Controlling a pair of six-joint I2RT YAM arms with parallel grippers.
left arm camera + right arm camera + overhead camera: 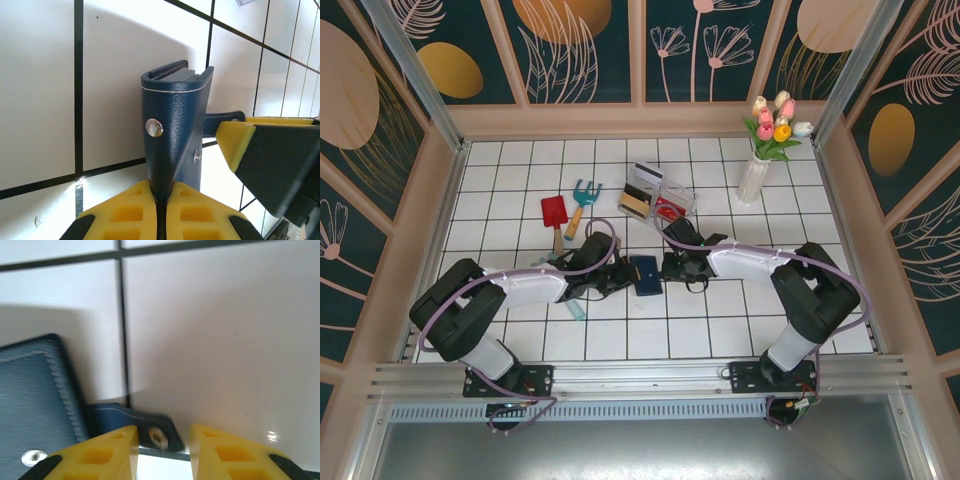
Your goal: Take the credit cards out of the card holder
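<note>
The card holder, a navy folding wallet, sits on the white tiles between my two grippers. In the left wrist view the card holder stands up from my left gripper, whose yellow pads are shut on its lower edge; a silver snap shows on its side. My left gripper is just left of it from above. My right gripper is open, its pads on either side of the clasp tab with a gap. From above, the right gripper is at the holder's right edge. The credit cards are in a clear box behind the holder.
A clear compartment box with tan, red and striped credit cards lies behind the holder. A red trowel and a blue garden fork lie to the back left. A white vase of tulips stands back right.
</note>
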